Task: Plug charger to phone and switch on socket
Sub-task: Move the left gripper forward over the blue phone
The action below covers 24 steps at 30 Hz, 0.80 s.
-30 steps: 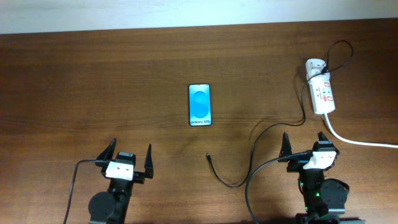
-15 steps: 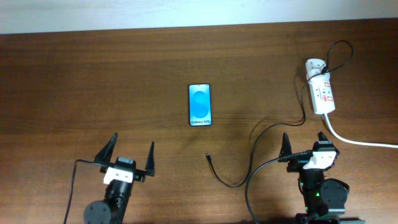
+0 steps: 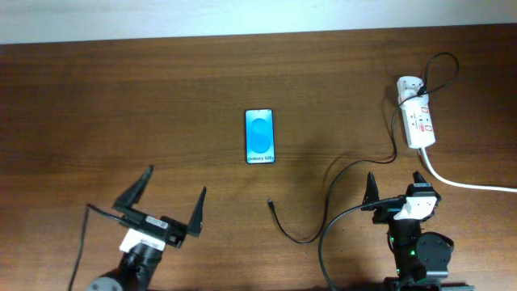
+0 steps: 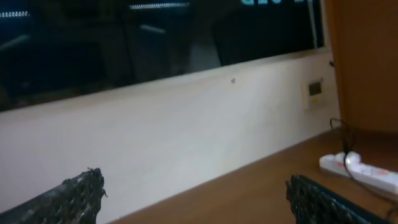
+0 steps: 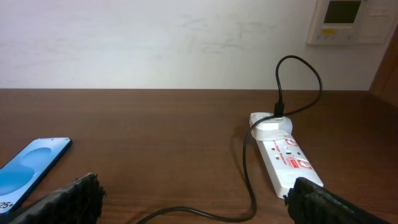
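Socket [image 4: 373,176] is seen lying on the table [image 4: 261,186], with the charger [image 4: 351,159] seated on its left end. Behind the socket a pale wall [image 4: 186,137] is shown, with a small panel [image 4: 315,89] above the socket and a dark window [image 4: 124,43] higher up. The left gripper [image 4: 199,202] is spread wide, left of the socket.

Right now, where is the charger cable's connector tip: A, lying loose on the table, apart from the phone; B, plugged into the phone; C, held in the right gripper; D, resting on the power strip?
A: the connector tip lies on the wooden table, with a clear gap between it and the phone.
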### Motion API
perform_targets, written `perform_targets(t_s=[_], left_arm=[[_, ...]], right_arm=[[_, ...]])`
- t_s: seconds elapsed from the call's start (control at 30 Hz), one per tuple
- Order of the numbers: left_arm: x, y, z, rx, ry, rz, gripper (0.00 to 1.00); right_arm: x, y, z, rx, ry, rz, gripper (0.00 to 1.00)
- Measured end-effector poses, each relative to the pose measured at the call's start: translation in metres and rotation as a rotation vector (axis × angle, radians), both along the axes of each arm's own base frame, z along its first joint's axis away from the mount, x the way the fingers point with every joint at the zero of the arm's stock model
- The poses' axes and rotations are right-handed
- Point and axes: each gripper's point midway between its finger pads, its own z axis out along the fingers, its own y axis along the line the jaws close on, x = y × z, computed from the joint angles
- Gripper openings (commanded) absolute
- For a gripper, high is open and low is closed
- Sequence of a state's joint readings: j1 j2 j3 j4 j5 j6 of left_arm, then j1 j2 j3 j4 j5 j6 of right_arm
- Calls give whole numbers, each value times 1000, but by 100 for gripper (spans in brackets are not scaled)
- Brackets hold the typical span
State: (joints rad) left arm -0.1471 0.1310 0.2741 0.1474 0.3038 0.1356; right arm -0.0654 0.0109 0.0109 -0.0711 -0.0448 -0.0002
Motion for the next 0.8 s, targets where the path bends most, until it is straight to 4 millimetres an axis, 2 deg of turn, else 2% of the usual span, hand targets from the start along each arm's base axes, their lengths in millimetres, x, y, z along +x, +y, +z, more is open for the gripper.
perform_targets(t_s=[0.03, 0.13, 0.2, 0.37, 0.47, 0.57, 0.7, 0.8], left_arm=[[2, -1, 7, 8, 44, -2, 99], [19, -7, 12, 42, 204, -25, 99], [34, -20, 11, 79, 299, -89, 99], [49, -52, 14, 115, 311, -282, 99], [53, -58, 21, 121, 285, -318, 99], [66, -62, 25, 120, 402, -336, 99], [98, -66, 11, 114, 720, -346, 99], [120, -66, -16, 113, 980, -323, 99]], right_arm=[[0, 0, 0, 0, 0, 0, 98], [0, 0, 0, 0, 0, 0, 98], [0, 0, 0, 0, 0, 0, 98], [0, 0, 0, 1, 0, 0, 98], [0, 0, 0, 0, 0, 0, 98], [0, 0, 0, 0, 0, 0, 98], [0, 0, 0, 0, 1, 0, 98], [0, 0, 0, 0, 0, 0, 98]])
